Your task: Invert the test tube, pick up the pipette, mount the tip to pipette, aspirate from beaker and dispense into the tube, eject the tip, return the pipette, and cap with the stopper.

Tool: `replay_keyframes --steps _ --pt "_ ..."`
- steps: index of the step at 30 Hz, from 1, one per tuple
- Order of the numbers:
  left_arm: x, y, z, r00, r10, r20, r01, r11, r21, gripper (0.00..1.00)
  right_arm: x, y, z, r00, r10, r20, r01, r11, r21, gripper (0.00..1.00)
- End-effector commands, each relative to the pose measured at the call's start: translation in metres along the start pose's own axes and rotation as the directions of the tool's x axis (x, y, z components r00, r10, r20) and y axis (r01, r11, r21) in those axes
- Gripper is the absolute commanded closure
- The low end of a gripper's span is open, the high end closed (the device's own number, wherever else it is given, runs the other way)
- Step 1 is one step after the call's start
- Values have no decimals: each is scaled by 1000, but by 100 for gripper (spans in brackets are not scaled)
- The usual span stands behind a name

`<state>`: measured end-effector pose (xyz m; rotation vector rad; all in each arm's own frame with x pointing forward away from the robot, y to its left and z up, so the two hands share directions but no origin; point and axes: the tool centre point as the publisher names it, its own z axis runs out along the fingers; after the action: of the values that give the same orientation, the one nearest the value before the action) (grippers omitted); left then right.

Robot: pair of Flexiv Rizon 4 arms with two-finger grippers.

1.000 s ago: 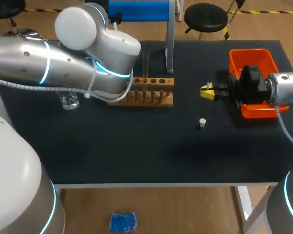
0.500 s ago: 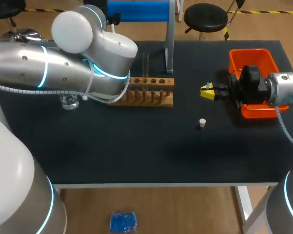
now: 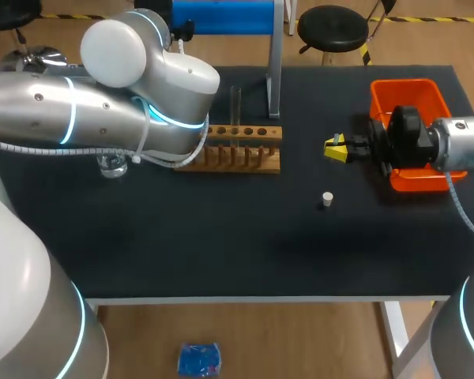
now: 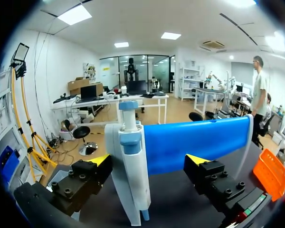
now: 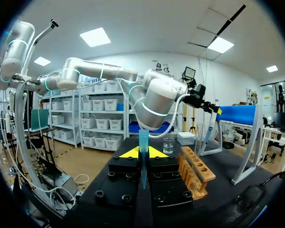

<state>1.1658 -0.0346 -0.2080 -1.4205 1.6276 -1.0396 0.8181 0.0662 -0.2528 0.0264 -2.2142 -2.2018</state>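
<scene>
My left gripper [image 4: 149, 164] stands open around the white and blue pipette [image 4: 130, 161], which hangs upright on its stand in front of a blue panel [image 4: 199, 142]; neither finger touches it. In the head view my left arm [image 3: 103, 110] hides that gripper and the pipette. My right gripper [image 3: 334, 148] hovers right of the wooden rack [image 3: 245, 148], shut on a blue pipette tip [image 5: 143, 141] that stands upright between its fingers [image 5: 133, 152]. A glass test tube [image 3: 235, 104] stands in the rack. The beaker [image 3: 110, 164] sits under my left arm. The white stopper [image 3: 326, 199] lies on the table.
An orange bin [image 3: 411, 99] sits at the back right, partly under my right arm. The stand's metal post [image 3: 274, 75] rises behind the rack. The black tabletop [image 3: 221, 237] stretches toward the front edge.
My left arm has shifted slightly to the left at the pipette stand. The right arm and its pipette tip have stayed still.
</scene>
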Motion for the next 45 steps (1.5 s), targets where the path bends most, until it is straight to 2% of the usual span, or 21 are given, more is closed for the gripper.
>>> replay_keyframes --steps 1,2,3,9,10,24,25,26,29,33,36,37,39,41,42,45 --pt "2 0 3 1000 4 -2 -4 1000 0 26 1 0 0 1000 -1 1 1 1000 1 100" --pt "3 1 3 1000 4 -3 -4 1000 -1 47 1 0 0 1000 -1 1 1 1000 1 100" --pt "3 1 3 1000 4 -4 -4 1000 -2 59 1 0 0 1000 -1 1 1 1000 1 100" --pt "5 2 4 1000 7 -4 -7 1000 -10 92 1 0 0 1000 -1 1 1 1000 1 100" --pt "5 2 4 1000 9 -1 -9 1000 -13 100 1 0 0 1000 -1 1 1 1000 1 100" --pt "4 5 6 1000 -9 14 10 1000 -10 100 1 0 0 1000 -1 1 1 1000 1 100" --pt "4 5 6 1000 -10 14 10 1000 -9 70 1 0 0 1000 -1 1 1 1000 1 100" --pt "4 5 6 1000 -11 14 11 1000 -4 59 1 0 0 1000 -1 1 1 1000 1 100" --pt "5 5 6 1000 -12 15 12 1000 0 69 1 0 0 1000 -1 1 1 1000 1 100" --pt "5 6 6 1000 -13 17 13 1000 -1 71 1 0 0 1000 -1 1 1 1000 1 100" --pt "5 6 7 1000 -12 17 12 1000 -3 83 1 0 0 1000 -1 1 1 1000 1 100" --pt "5 6 7 1000 -12 18 12 1000 -4 84 1 0 0 1000 -1 1 1 1000 1 100" --pt "5 6 8 1000 -11 17 11 1000 -5 77 1 0 0 1000 -1 1 1 1000 1 100" --pt "5 6 9 1000 -10 18 10 1000 -6 59 1 0 0 1000 -1 1 1 1000 1 100" --pt "6 6 9 1000 -10 18 10 1000 -6 55 1 0 0 1000 -1 1 1 1000 1 100" --pt "6 7 9 1000 -9 18 9 1000 -8 55 1 0 0 1000 -1 1 1 1000 1 100"
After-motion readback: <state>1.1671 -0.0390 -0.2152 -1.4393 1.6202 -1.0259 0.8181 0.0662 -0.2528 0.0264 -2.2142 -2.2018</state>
